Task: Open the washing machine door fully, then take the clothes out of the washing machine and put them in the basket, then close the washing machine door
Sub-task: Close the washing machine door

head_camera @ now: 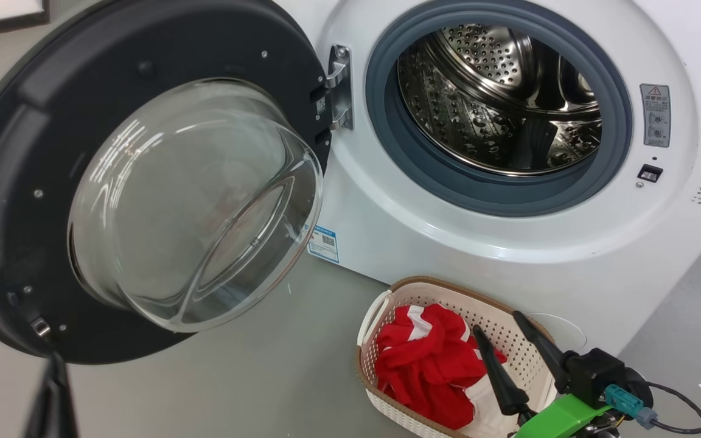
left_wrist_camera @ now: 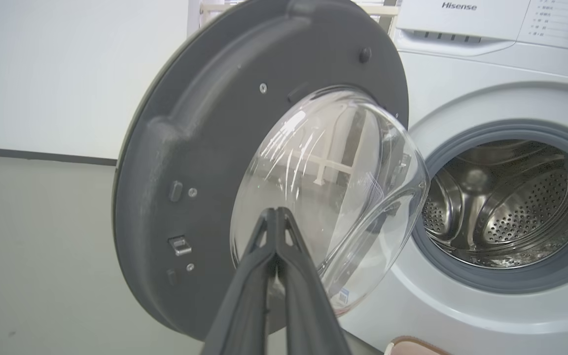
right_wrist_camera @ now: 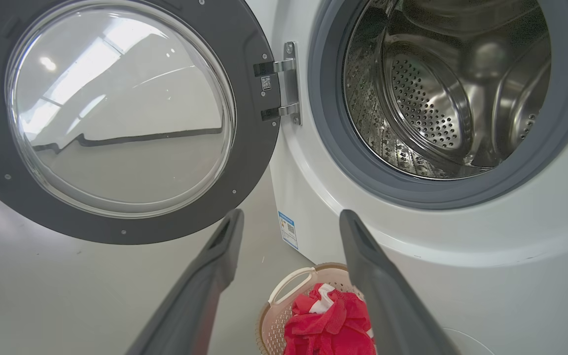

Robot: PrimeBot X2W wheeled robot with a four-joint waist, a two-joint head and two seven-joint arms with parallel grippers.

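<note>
Washing machine (left_wrist_camera: 461,98) with Hisense lettering (left_wrist_camera: 459,6)

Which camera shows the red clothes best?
The head view: the clothes lie in the basket, nearly whole. The right wrist view cuts them off at its bottom edge. The left wrist view faces the door.

The floor (head_camera: 253,377) is a smooth, pale grey-green surface with a dull sheen. The washing machine (head_camera: 509,243) stands on it, white front reaching right down to the floor. The basket (head_camera: 387,409) sits upright on the floor just in front of the machine's lower front, near the blue label (head_camera: 324,243). In the left wrist view the floor runs back to a dark skirting strip (left_wrist_camera: 42,155) under a white wall
</note>
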